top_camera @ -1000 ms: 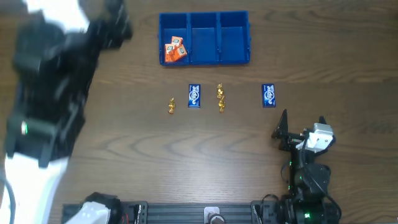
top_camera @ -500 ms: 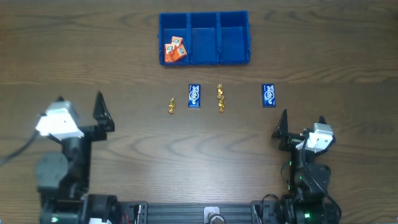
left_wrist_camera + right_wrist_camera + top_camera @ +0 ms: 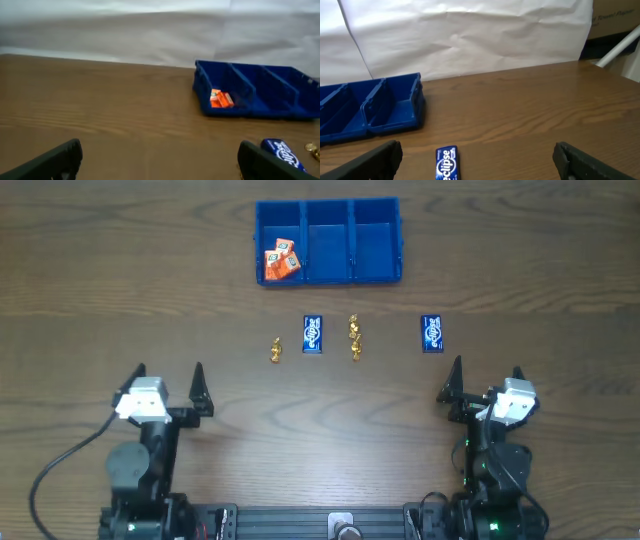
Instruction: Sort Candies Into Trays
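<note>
Overhead, both of my grippers rest low near my bases, fingers spread wide with nothing between them: my left gripper [image 3: 168, 372] on the left of the brown wooden table [image 3: 150, 290], my right gripper [image 3: 487, 370] on the right. From up there I can take in the whole spread. The blue plastic tray with three compartments [image 3: 330, 278] sits at the far side, with small orange wrapped candies [image 3: 282, 260] in its left compartment. Nearer to me runs a loose row: a gold foil candy [image 3: 276, 349], a flat blue candy pack [image 3: 313, 334], two more gold foil candies [image 3: 355, 338] close together, and well apart to the right a second blue candy pack [image 3: 432, 334]. My left wrist view adds the tray's side wall [image 3: 260, 111], the orange pieces leaning together [image 3: 221, 98], the nearer blue pack [image 3: 282, 152] and a glint of gold [image 3: 314, 148] at the edge. My right wrist view gives the tray's opposite end [image 3: 395, 117] and the second pack [image 3: 446, 162], glossy with white lettering, lying flat between the tray and me.
</note>
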Robot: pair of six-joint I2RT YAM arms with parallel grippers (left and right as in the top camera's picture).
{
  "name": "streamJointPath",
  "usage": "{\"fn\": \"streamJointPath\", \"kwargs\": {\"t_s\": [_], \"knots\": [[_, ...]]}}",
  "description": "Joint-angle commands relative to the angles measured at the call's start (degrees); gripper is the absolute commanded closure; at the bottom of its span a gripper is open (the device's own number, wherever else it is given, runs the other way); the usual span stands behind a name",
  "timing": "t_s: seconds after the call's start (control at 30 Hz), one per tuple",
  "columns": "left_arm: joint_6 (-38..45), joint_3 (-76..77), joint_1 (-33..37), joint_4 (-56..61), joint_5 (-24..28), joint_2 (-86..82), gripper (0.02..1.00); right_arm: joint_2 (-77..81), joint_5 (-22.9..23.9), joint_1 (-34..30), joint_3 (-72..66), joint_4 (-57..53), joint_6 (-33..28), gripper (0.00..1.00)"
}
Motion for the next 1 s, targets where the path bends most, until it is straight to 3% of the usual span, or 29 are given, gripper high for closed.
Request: {"fn": "streamJointPath", "kwargs": {"t_s": [0.03,0.1,1.0], "knots": [[0.4,-0.3,0.3,-4.3,2.3,-0.9,0.066,-0.4,0.1,-0.2,-0.1,-0.2,-0.3,0.001],[0.3,-0.3,0.4,-4.1,2.3,-0.9,0.020,-0.4,0.1,-0.2,-0.1,-0.2,-0.3,0.001],[0.4,-0.3,0.4,-4.1,2.2,-0.8,0.020,-0.4,0.1,-0.2,-0.1,1.1,-0.3,0.001]]}}
